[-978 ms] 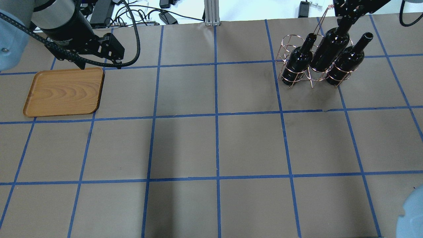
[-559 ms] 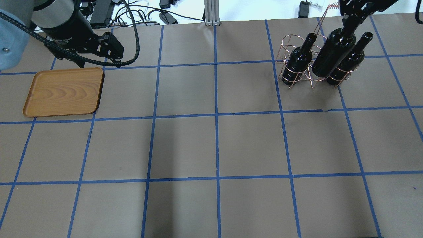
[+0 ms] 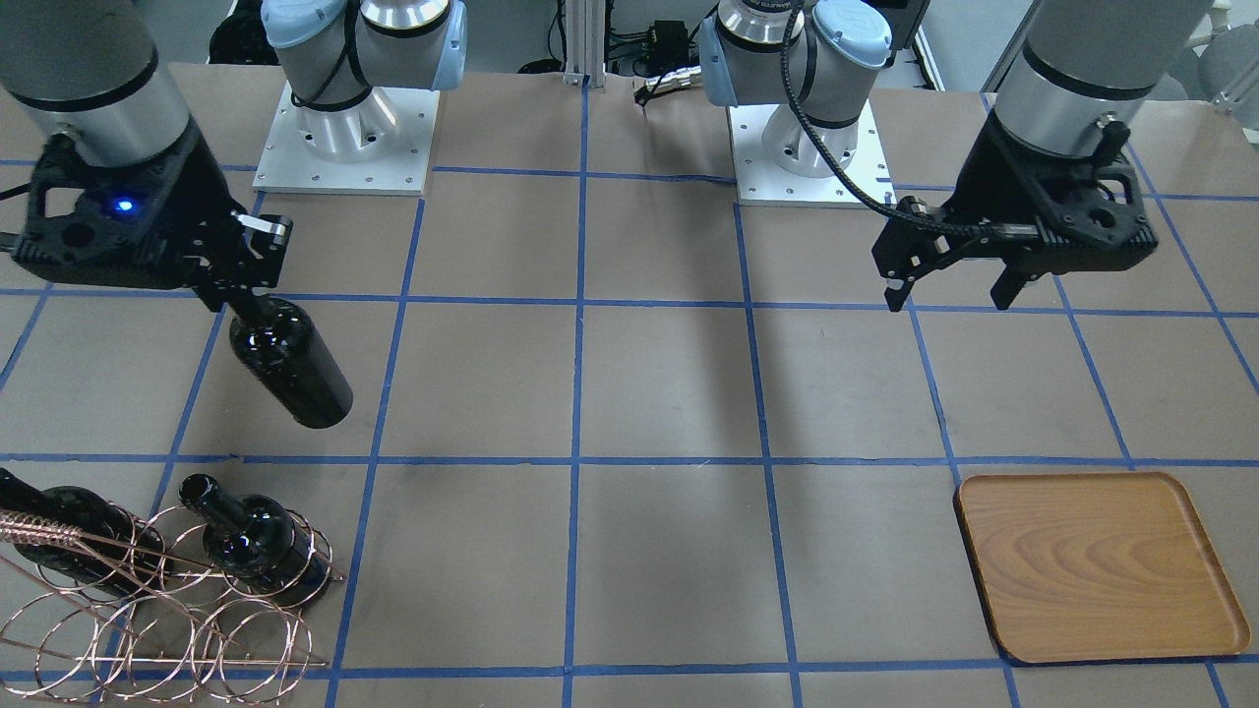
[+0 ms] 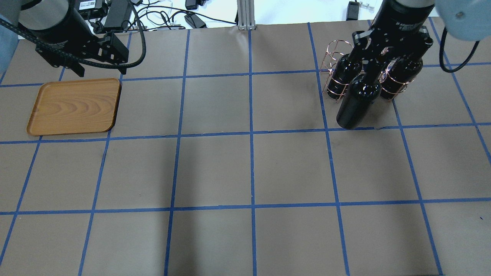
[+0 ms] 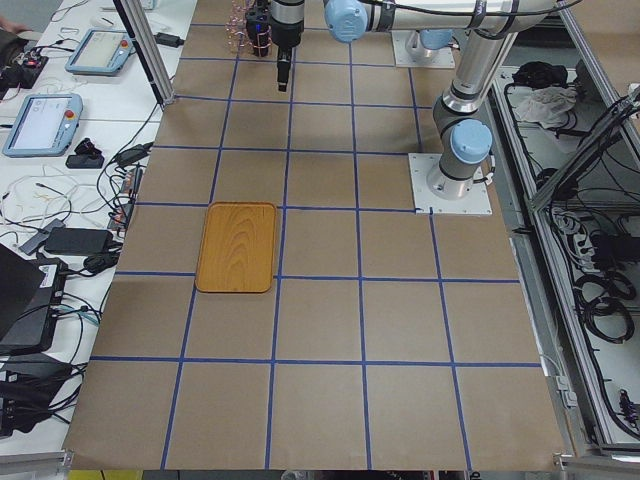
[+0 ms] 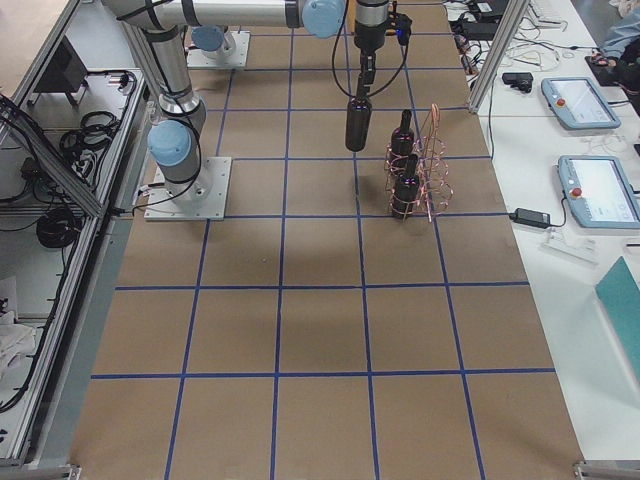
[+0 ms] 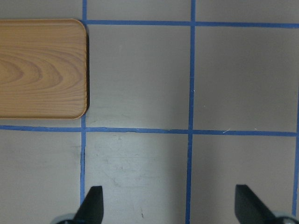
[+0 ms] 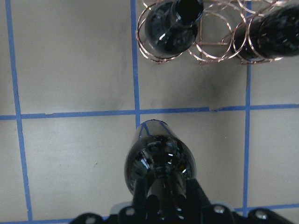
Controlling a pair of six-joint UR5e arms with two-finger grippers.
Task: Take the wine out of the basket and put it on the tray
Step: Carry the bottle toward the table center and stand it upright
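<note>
My right gripper (image 3: 239,300) is shut on the neck of a glossy black wine bottle (image 3: 292,371) and holds it upright, clear above the table. In the overhead view the held bottle (image 4: 358,102) hangs just in front of the copper wire basket (image 4: 333,82). Two more bottles (image 4: 345,69) (image 4: 402,73) stand in the basket's loops. The wooden tray (image 4: 73,106) lies at the far left and holds nothing. My left gripper (image 3: 949,295) is open and empty, above the table behind the tray; its wrist view shows the tray's corner (image 7: 39,70).
The basket (image 3: 148,600) has a long coiled-wire handle (image 3: 39,531) and several vacant loops. Blue tape lines grid the brown table. Cables and power bricks (image 4: 153,15) lie beyond the table's far edge. Both arm bases (image 3: 344,138) stand at the robot's side.
My right gripper has lifted the middle bottle out of the basket and carried it toward the robot's side. My left gripper has shifted slightly farther back and left.
</note>
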